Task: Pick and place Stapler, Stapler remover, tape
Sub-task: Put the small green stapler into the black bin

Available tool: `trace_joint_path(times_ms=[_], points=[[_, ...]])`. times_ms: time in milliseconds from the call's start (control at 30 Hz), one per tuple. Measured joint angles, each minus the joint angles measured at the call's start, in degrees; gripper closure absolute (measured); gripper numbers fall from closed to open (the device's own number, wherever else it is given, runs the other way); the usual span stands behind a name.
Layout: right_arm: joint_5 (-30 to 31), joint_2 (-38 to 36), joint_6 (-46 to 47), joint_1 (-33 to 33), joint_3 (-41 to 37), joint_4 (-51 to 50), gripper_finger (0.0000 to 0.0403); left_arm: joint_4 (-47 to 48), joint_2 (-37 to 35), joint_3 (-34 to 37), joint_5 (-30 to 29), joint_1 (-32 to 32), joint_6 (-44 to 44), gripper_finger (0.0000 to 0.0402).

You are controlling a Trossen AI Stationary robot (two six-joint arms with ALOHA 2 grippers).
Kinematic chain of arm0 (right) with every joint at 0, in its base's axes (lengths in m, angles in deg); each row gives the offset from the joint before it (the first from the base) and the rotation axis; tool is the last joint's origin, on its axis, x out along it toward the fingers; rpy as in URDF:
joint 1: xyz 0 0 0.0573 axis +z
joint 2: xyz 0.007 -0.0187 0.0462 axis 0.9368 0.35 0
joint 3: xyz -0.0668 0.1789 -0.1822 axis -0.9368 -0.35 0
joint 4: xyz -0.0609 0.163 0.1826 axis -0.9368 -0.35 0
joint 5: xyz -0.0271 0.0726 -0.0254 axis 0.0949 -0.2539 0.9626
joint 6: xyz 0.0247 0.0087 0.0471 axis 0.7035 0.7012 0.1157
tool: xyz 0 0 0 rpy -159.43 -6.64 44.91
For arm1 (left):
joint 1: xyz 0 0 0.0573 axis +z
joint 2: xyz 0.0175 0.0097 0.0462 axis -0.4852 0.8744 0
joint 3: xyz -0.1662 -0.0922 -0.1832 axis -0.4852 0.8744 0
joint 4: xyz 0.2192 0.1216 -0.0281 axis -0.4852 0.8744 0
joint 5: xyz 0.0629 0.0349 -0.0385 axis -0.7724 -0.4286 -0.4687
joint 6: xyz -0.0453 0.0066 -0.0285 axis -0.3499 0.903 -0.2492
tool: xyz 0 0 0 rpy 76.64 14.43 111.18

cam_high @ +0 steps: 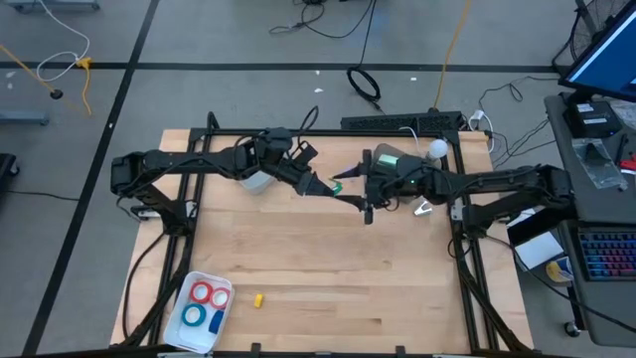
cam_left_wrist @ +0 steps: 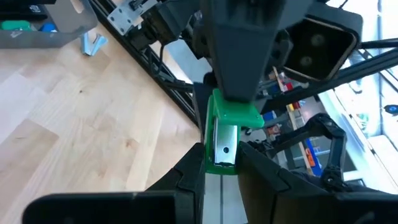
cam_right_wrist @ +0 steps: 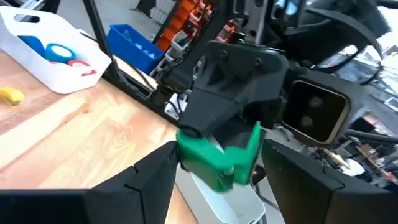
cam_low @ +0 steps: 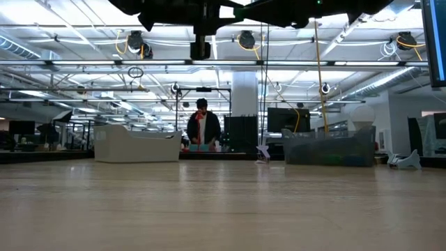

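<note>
My left claw (cam_left_wrist: 221,177) grips the green stapler (cam_left_wrist: 225,134) remover mid-table; my right claw (cam_right_wrist: 214,180), wide, straddles its far end.

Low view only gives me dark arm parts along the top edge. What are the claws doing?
Observer: They meet in mid-air above the table. The left claw is shut on a green stapler remover.
Operator: Right claw on it too?
Observer: No. The right claw is open, with one finger on each side of the stapler remover and gaps showing.
Operator: Where's the tape?
Observer: Red and blue tape rolls lie in a white tray. It sits at the table corner in the high view's lower left, far from both claws.
</note>
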Motion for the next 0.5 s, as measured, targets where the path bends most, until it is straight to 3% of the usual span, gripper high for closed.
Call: trace_joint_path(times_ms=[500], points=[[-1.44, 3.81, 0.1, 0.42, 4.5, -4.32, 0.0193, 1.89, 0.04, 0.0, 2.0, 0.0, 0.39, 0.0328]])
